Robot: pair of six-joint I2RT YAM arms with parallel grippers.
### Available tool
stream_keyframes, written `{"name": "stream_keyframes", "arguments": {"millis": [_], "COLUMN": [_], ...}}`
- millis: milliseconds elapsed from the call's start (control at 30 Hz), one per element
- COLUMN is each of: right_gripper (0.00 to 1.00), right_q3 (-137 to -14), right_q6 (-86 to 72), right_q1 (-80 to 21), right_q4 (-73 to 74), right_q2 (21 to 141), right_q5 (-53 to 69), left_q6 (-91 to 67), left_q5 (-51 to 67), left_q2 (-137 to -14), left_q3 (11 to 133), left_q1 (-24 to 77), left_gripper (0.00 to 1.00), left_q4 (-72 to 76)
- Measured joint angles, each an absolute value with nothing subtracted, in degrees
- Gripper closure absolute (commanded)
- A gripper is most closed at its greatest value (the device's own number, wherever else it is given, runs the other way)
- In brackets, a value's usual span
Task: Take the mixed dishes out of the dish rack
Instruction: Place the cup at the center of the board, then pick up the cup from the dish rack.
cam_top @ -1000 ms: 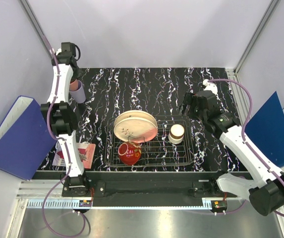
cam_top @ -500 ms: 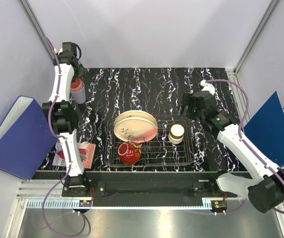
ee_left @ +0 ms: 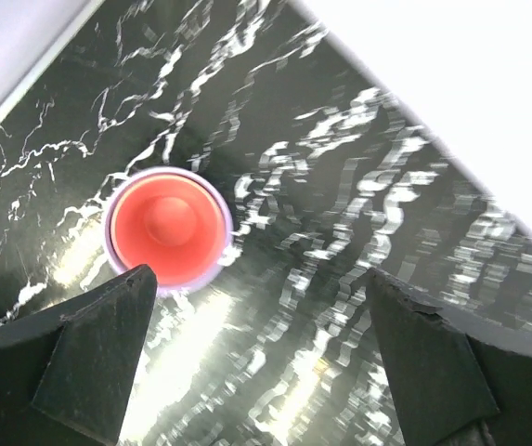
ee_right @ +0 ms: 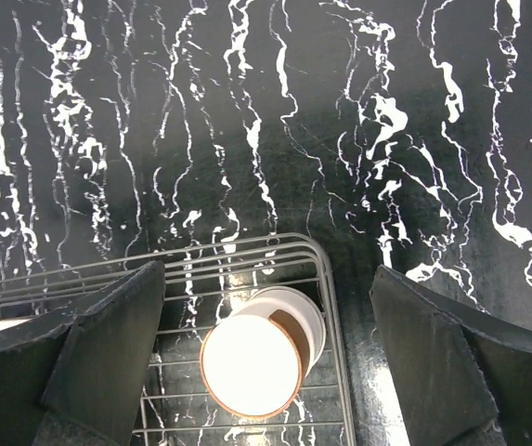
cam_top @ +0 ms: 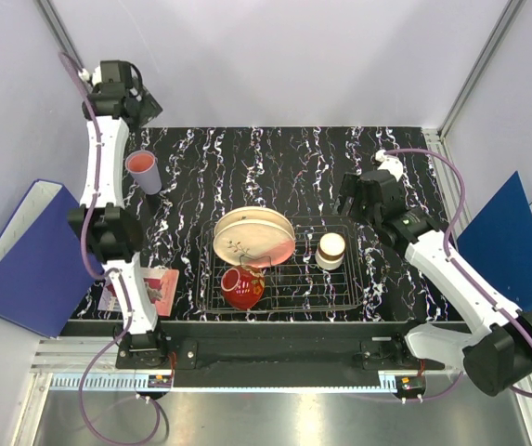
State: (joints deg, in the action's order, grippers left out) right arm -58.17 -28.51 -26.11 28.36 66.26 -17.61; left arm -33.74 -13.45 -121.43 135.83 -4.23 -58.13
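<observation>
Here's a robotics lab test cell, folks: pale panel walls (cam_top: 275,56) and aluminium posts (cam_top: 474,65) boxing in a black marbled table (cam_top: 275,158), two cabled robot arms (cam_top: 447,269) bolted at its edge (blue binders (cam_top: 33,251) propped alongside).

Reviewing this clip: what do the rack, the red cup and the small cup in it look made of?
Dish rack: thin bare metal wire, silvery, with glints. Red cup: likely glazed ceramic or glossy plastic, going by its bright highlights. Small cup: probably ceramic, cream inside with a brown rim, duller sheen.
</observation>
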Motion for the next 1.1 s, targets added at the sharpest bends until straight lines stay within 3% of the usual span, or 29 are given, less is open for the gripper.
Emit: {"name": "stream_keyframes", "arguments": {"millis": [167,367,467,700,1100], "right_gripper": [0.0,0.0,0.0,0.0,0.0], "right_q3": [-57.9,-57.9,-57.9,-57.9,-54.1], "right_q6": [-28.6,-26.9,-26.7,-26.8,-27.2], "right_q1": [-26.1,-32.5,-36.4,-39.6,-39.8], "right_q4": [28.1,30.2,32.7,37.8,35.7], "right_q2": [66.3,63.6,62.5,65.3,73.0], "right_q5": [-17.7,-15.6,-16.6,-20.6,-21.0], "left_q6": [-35.2,-33.6,-32.4,-31.7,-31.3], "left_q5": [-14.3,-16.9,-17.6,-18.3,-18.5], "left_q2": [-110.1,-90.9,-86.1,-81.2,-66.4], "left_q3": [134.2,114.5,105.9,90.1,83.8], "left_q1": [2.2,22.4,28.0,30.3,32.4], "left_gripper": [0.01,0.01,0.01,0.01,0.01], "left_q4": [-57.8,-50.2,-48.6,-47.5,-45.2]}}
